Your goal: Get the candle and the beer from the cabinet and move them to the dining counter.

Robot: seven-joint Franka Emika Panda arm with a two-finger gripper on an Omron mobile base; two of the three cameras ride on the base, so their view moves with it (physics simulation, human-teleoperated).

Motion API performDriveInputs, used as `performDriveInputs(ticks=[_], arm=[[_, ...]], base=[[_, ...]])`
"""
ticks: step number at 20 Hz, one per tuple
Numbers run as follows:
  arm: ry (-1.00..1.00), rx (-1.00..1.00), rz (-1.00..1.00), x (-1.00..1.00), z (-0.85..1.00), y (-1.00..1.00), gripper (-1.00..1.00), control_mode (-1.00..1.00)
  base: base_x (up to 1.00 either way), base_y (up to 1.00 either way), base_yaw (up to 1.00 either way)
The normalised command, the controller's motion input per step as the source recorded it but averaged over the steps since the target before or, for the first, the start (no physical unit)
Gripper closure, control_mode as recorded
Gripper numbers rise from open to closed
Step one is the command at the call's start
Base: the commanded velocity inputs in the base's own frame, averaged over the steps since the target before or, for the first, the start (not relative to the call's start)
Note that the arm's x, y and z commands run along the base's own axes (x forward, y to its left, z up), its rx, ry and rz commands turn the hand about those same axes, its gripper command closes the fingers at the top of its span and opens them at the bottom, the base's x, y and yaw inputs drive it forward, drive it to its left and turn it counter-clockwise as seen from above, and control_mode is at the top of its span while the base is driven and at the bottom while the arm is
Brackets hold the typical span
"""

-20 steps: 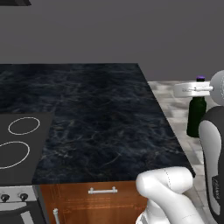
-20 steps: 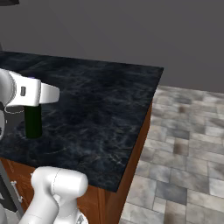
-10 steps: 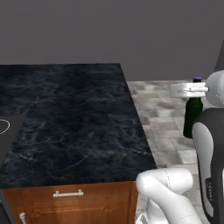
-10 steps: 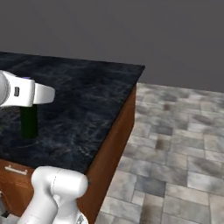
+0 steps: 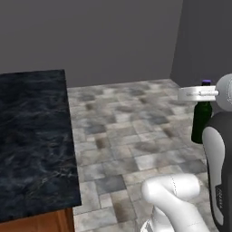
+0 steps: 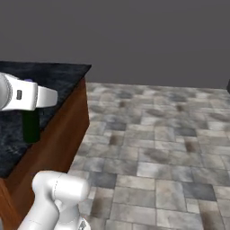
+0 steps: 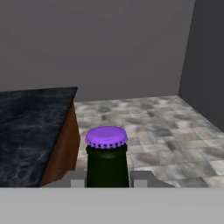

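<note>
Dark green beer (image 5: 200, 127) bottle with purple cap hanging upright at the white arm's gripper (image 5: 203, 96), far right, well apart from black marble dining counter (image 5: 34, 140) at left, grey tiled floor (image 5: 131, 136) between

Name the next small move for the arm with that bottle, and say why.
Probably keep the arm still, holding the beer upright, while the base carries it on. The gripper is shut on the beer's neck under the purple cap, and in the left base view the bottle hangs over tiled floor, well off the marble top.

Upright purple-capped green beer (image 7: 107, 164) in hand (image 7: 107, 178)
</note>
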Motion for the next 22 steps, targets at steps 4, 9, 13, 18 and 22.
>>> performDriveInputs(ticks=[4, 9, 13, 18, 22], arm=[[0.00, 0.00, 0.00, 0.00, 0.00, 0.00, 1.00, 1.00], [0.00, 0.00, 0.00, 0.00, 0.00, 0.00, 1.00, 1.00], [0.00, 0.00, 0.00, 0.00, 0.00, 0.00, 1.00, 1.00], [0.00, 0.00, 0.00, 0.00, 0.00, 0.00, 1.00, 1.00], [0.00, 0.00, 0.00, 0.00, 0.00, 0.00, 1.00, 1.00]], base=[[0.77, -1.00, -0.10], [0.91, -1.00, 0.00], [1.00, -1.00, 0.20], [1.00, -0.82, 0.37], [1.00, -0.77, 0.40]])
